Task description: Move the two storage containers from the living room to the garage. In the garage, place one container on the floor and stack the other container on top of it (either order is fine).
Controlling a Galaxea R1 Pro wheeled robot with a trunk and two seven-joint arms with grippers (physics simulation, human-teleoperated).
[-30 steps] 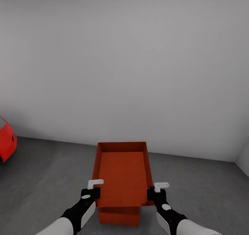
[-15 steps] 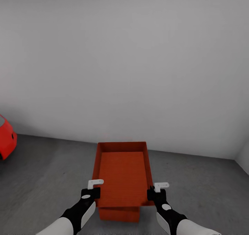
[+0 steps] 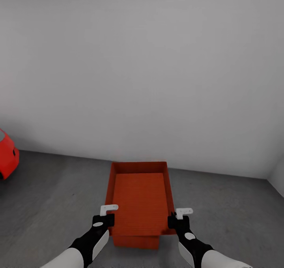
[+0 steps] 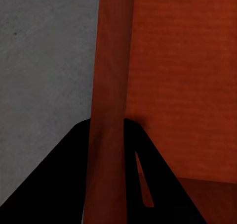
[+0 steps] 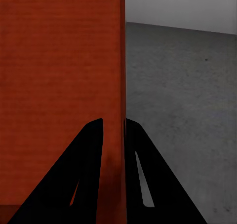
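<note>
In the head view, the robot stood in the garage facing a pale grey wall [image 3: 142, 70], with the nose of a red car [image 3: 7, 154] at the far left. The upper container [image 3: 139, 199] was held level between both arms: the left gripper [image 3: 103, 220] clamped its left wall near the near corner, and the right gripper [image 3: 177, 220] clamped its right wall likewise. Beneath its near edge showed the front of the lower container [image 3: 136, 241], resting on the concrete floor [image 3: 51, 197]. Compared with a second before, less of that lower box was visible under the held one, and the wall and car had slid up slightly in the picture, so the view had shifted as well; I judged the carried box was closing onto the lower one, with the stacking nearly complete but release not yet made. In the left wrist view, the dark fingers [image 4: 74, 174] pinched the container's wall narrowly, one inside and one outside, with grey floor beside it. In the right wrist view, the fingers [image 5: 86, 174] gripped the opposite wall the same way, floor and wall base beyond.
</note>
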